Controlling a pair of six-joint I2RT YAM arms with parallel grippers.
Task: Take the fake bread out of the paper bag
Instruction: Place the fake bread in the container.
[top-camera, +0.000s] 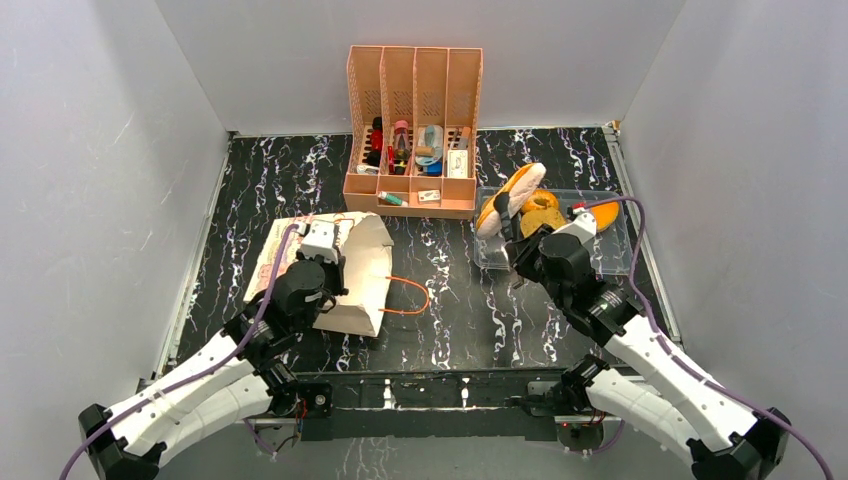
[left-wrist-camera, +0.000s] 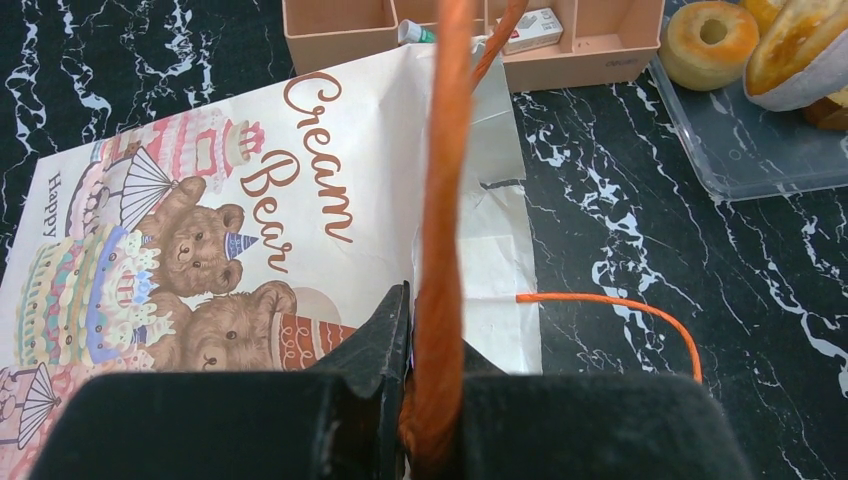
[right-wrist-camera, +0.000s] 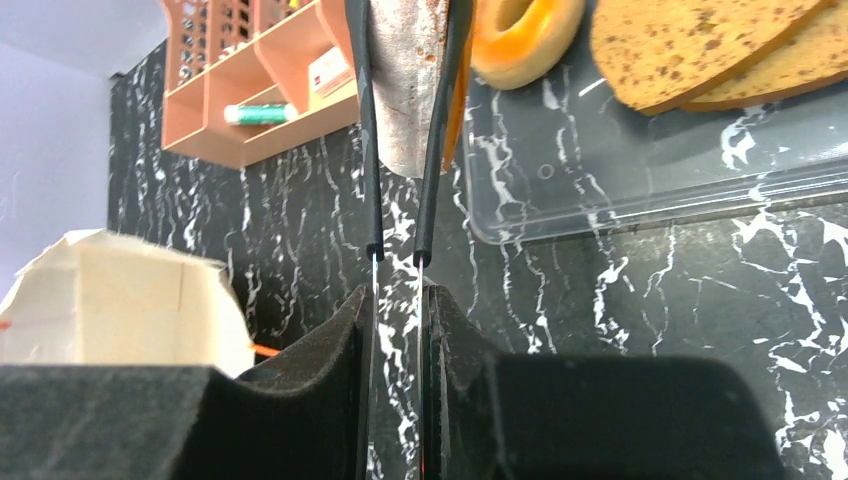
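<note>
Top external: high, behind the arm bases, looking down toward the organizer (top-camera: 413, 130). Wrist views: low, close, facing that organizer, which all three share.

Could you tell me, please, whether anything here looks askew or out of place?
The paper bag lies flat and creased on the table rather than standing. One orange cord handle trails loose across the table, while the left gripper pinches the other handle. Nothing looks spilled.

Cream paper bag (top-camera: 368, 268) lying printed face up, orange-cream loaf (top-camera: 520, 186) tilted beside golden ring (top-camera: 545, 206)
</note>
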